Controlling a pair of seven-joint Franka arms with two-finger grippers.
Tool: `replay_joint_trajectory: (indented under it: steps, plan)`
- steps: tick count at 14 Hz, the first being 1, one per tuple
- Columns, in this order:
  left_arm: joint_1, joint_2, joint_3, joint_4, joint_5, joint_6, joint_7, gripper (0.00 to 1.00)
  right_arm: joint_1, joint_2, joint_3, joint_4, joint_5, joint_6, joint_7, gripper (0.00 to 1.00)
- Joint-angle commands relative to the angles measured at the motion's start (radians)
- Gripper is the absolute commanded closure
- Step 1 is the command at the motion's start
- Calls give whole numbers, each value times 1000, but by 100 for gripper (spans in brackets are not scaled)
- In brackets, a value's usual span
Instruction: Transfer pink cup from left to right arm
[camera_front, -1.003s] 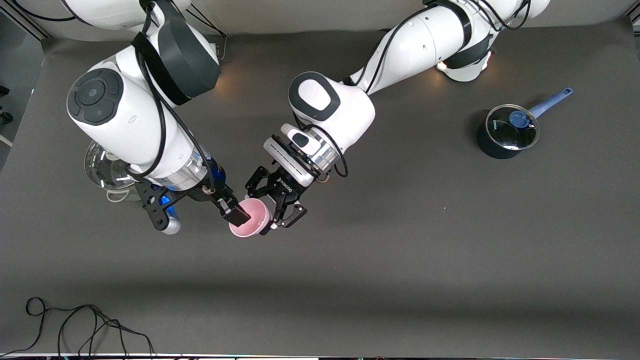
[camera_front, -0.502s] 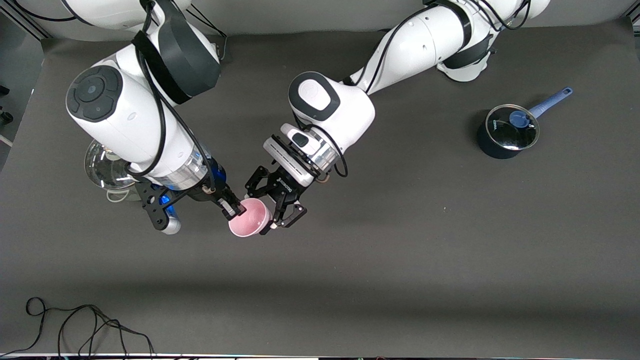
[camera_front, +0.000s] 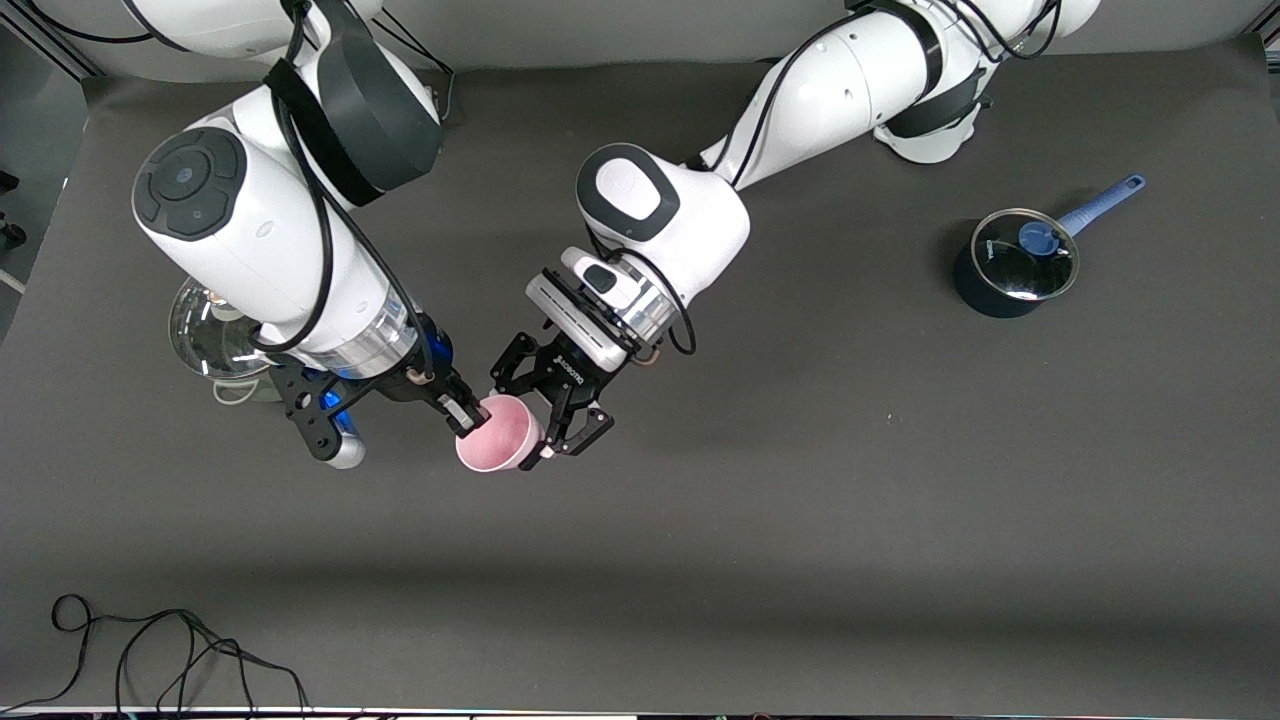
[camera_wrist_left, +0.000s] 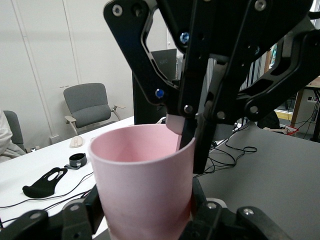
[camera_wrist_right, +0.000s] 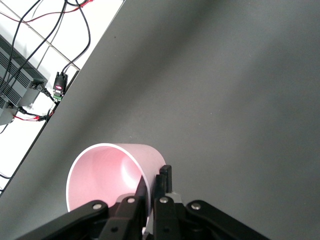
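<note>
Both grippers meet at the pink cup (camera_front: 497, 435), which hangs in the air over the table (camera_front: 800, 520), toward the right arm's end. We see the left gripper (camera_front: 548, 432) clamped on the cup's body, and the right gripper (camera_front: 472, 417) pinched shut on the cup's rim, one finger inside, one outside.

From the left wrist view we get what the front view cannot give: the cup (camera_wrist_left: 145, 185) upright between the left gripper's fingers (camera_wrist_left: 75, 220), with the right gripper (camera_wrist_left: 192, 135) coming down onto its rim. From the right wrist view we look into the cup (camera_wrist_right: 107, 177), its rim pinched between the right fingers (camera_wrist_right: 162, 187).

Only the front view shows the dark pot (camera_front: 1012, 262) with a glass lid and blue handle at the left arm's end, a glass lid (camera_front: 208, 332) half hidden under the right arm, and a black cable (camera_front: 150, 650) at the table's near edge.

White lettering on the left gripper's body is too small for us to read.
</note>
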Motion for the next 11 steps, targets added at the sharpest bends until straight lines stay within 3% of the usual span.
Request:
replay_joint_trajectory:
  steps: [1,4,5,7,11]
  plan:
    - [-14,-7,12,17,-8,10,-26,100,4,14,2,35,-2,3,-5,100]
    - [-14,-7,14,17,-8,10,-26,100,4,15,1,35,-2,4,-8,100]
    - [-14,-7,40,17,18,9,-23,1,4,15,1,35,-3,6,-8,100]
    - [-30,-9,109,17,64,9,-41,0,4,15,1,35,-5,6,-16,100]
    - [-39,-9,120,17,72,9,-62,0,-9,15,-8,35,-11,20,-46,100]
